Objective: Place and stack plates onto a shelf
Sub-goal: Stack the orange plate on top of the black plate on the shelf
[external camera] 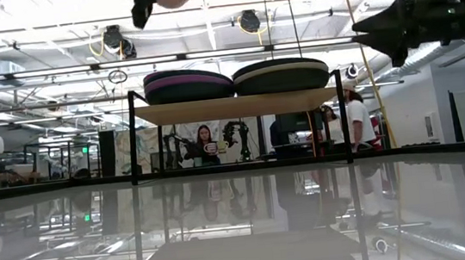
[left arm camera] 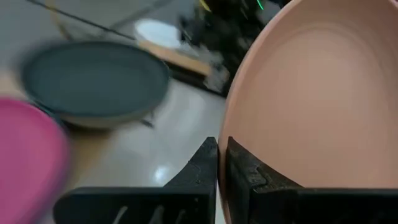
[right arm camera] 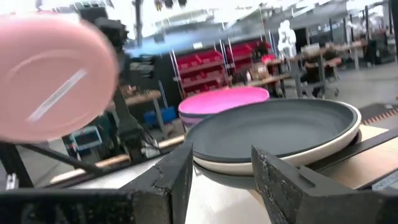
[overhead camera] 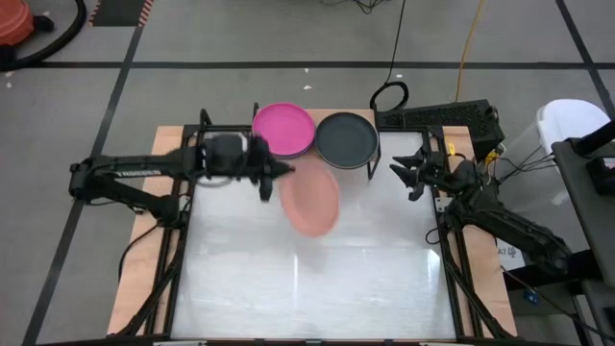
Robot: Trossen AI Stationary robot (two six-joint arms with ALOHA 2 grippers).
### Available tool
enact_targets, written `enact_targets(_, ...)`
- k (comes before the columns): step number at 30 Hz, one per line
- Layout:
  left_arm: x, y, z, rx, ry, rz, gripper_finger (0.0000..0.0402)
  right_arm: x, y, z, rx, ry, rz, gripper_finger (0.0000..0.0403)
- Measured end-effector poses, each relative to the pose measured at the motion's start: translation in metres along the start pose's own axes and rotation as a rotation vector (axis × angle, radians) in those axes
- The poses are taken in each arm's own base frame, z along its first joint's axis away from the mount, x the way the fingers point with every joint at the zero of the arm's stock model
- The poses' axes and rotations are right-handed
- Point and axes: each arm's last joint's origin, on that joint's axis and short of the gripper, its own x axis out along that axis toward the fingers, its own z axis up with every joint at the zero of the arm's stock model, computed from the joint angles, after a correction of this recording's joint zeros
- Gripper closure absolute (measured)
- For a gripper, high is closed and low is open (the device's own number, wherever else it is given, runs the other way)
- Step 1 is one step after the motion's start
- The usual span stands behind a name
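My left gripper is shut on a salmon pink plate and holds it in the air, just in front of the shelf. Two stacks stand on the shelf's wooden board. The left stack has a magenta plate on top. The right stack has a dark plate over a beige one. My right gripper hovers open to the right of the dark plate and touches nothing. My left gripper pinches the salmon pink plate's rim between its two fingers, on the side of the plate toward the table's left. The fingers come about level from the left. The plate is lifted clear of the table and tilted.
The white table top lies open in front of the shelf, framed by black rails and wooden edges. A cable and a power strip lie behind the shelf on the right. People stand in the room beyond.
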Motion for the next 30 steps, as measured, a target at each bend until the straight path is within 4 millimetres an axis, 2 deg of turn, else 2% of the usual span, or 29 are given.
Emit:
enact_targets(3,-0.011,0.014,0.029,-0.001,-0.047,0.068,0.0391,-0.002,0.001,0.0,0.002,-0.069,0.023,0.0259)
enact_targets(7,-0.014,0.035,0.056,-0.032,-0.051,0.156,0.0391,-0.002,0.002,0.003,-0.004,-0.108,0.035,0.0259)
enact_targets(11,-0.002,0.052,0.082,-0.051,-0.037,0.18,0.0391,-0.002,0.002,0.003,-0.004,-0.11,0.036,0.0259)
enact_targets(14,0.016,0.065,0.094,-0.054,0.016,0.207,0.0391,-0.002,0.002,0.003,-0.006,-0.108,0.039,0.0259)
enact_targets(23,0.08,0.113,0.105,-0.126,0.161,0.183,0.0391,-0.002,0.004,0.002,-0.014,-0.08,0.104,0.0259)
enact_targets(30,0.105,0.143,0.113,-0.167,0.151,0.203,0.0391,-0.002,0.005,0.002,-0.021,-0.071,0.132,0.0259)
